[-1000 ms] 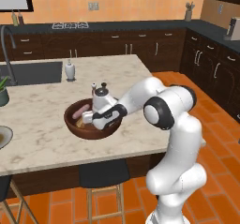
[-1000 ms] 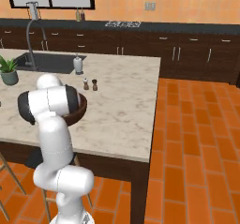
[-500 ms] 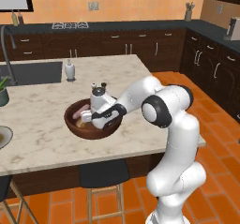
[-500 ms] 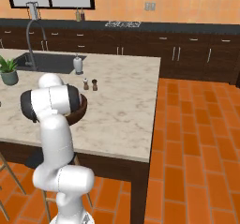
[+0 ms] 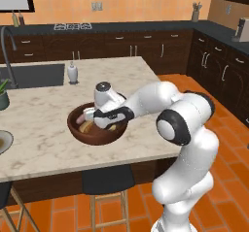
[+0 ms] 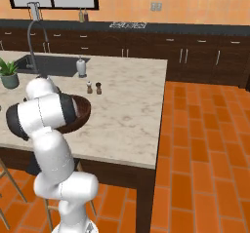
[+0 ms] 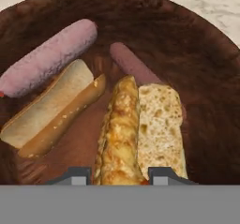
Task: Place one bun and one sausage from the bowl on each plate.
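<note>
My fingers [image 7: 118, 175] are lifting the golden split bun [image 7: 118, 134] off the bottom of the bowl [image 7: 206, 68]. Beside it, another bun [image 7: 51, 108] and two sausages [image 7: 47, 56] are lying inside. The bowl [image 5: 97, 135] is sitting on the marble desk [image 5: 44, 114], well apart from a plate [image 5: 4, 141] at the left edge.

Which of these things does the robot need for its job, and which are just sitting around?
Needed: wooden bowl, two buns, two sausages, gripper shut on a bun.

Sitting around: soap bottle, salt and pepper shakers, potted plant, sink.
</note>
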Robot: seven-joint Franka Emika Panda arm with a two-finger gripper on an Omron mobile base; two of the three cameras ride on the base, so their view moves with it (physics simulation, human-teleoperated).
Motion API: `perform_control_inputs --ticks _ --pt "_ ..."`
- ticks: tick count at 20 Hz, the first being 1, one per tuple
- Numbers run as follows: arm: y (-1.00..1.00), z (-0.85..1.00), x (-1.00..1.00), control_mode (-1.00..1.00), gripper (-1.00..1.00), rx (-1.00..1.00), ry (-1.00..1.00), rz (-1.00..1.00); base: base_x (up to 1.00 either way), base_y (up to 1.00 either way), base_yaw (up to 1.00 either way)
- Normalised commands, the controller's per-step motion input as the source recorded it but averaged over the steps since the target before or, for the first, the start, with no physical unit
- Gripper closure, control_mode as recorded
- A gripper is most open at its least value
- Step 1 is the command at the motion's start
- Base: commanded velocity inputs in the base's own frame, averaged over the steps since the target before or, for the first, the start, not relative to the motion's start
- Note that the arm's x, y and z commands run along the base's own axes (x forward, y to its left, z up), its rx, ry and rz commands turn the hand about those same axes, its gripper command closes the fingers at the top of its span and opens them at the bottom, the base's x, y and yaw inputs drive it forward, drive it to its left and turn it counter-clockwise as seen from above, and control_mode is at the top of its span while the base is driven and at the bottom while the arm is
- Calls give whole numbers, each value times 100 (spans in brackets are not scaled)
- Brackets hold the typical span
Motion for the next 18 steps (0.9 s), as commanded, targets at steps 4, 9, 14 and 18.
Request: perform_control_inputs --ticks 4,9,14,18 --pt "-39 81 -91 -100 100 0 -1 0 0 0 0" --pt "-48 82 -89 -100 100 0 0 0 0 0 0" --pt "-86 52 -83 -100 100 2 -1 4 0 0 0" --pt "-100 21 -93 -100 100 1 -3 8 0 0 0"
